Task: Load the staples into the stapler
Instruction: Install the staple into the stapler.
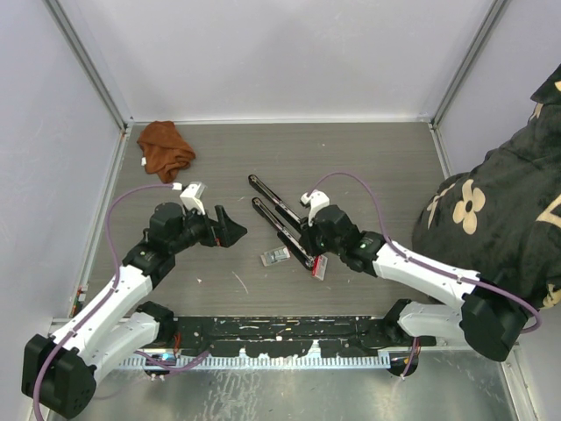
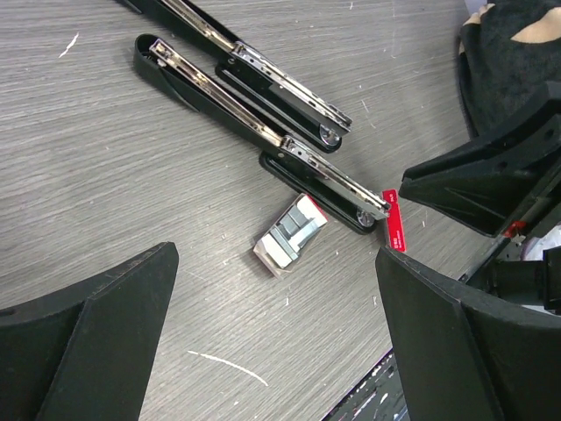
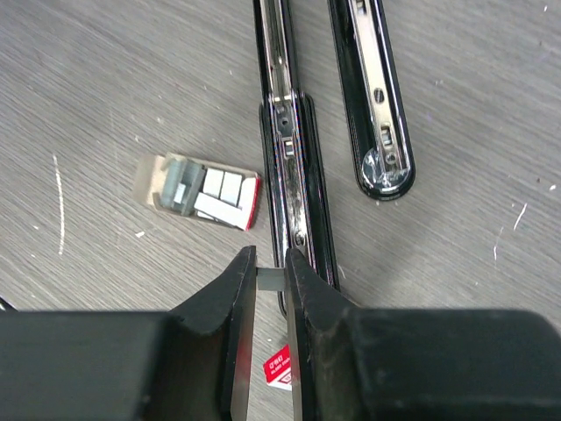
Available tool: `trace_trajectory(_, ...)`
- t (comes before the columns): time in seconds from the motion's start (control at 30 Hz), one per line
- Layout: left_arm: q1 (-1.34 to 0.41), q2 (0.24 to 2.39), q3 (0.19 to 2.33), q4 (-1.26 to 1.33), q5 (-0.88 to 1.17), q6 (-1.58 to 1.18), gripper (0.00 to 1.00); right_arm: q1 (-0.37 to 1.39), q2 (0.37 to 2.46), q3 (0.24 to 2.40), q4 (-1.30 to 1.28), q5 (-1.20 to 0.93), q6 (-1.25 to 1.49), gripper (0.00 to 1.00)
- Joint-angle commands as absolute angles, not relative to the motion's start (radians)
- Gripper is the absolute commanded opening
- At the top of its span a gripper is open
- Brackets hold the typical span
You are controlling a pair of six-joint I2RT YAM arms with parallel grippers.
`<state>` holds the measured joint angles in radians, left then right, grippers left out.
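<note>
We see the right claw (image 3: 270,263) clamped on a staple strip (image 3: 269,279) at the near end of the stapler (image 3: 282,132), whose open channel runs straight away from it. The staple tray (image 3: 203,193) lies just beside the stapler and a second stapler (image 3: 377,105) on its far side. The left claw (image 1: 230,226) hangs beyond the tray, jaws apart.

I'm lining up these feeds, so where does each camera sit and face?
Top external: above and behind the bases, looking down on the grey wood-grain table; both arms show, with the left gripper and right gripper.
Left wrist: on the left arm, looking obliquely down at the long black-and-chrome stapler between its spread black fingers.
Right wrist: looking straight down past its fingers, which pinch a grey staple strip.
Shared: both wrist views show the stapler and small grey staple tray.
</note>
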<state>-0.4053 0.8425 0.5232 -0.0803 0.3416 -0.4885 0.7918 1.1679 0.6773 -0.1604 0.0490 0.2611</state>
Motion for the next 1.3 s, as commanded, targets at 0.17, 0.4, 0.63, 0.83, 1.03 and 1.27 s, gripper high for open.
trace_trajectory(0.17,-0.402,0.822,0.515,-0.045,0.32,-0.459,0.98,0.895,1.154,0.584,-0.059,0.267,0.307,0.23)
trace_trajectory(0.4,-0.402,0.802,0.514,-0.058,0.322,-0.459,0.98,0.917,1.112,0.499,0.029,0.338,0.305,0.23)
trace_trajectory(0.63,-0.402,0.812,0.516,-0.056,0.325,-0.462,0.98,0.917,1.078,0.476,0.077,0.343,0.298,0.23)
trace_trajectory(0.83,-0.402,0.816,0.518,-0.054,0.326,-0.462,0.98,0.919,1.079,0.435,0.132,0.313,0.301,0.23)
trace_trajectory(1.03,-0.402,0.814,0.519,-0.057,0.33,-0.462,0.98,0.923,1.07,0.399,0.161,0.313,0.299,0.23)
trace_trajectory(1.27,-0.402,0.809,0.519,-0.06,0.333,-0.462,0.98,0.927,1.07,0.381,0.183,0.326,0.289,0.23)
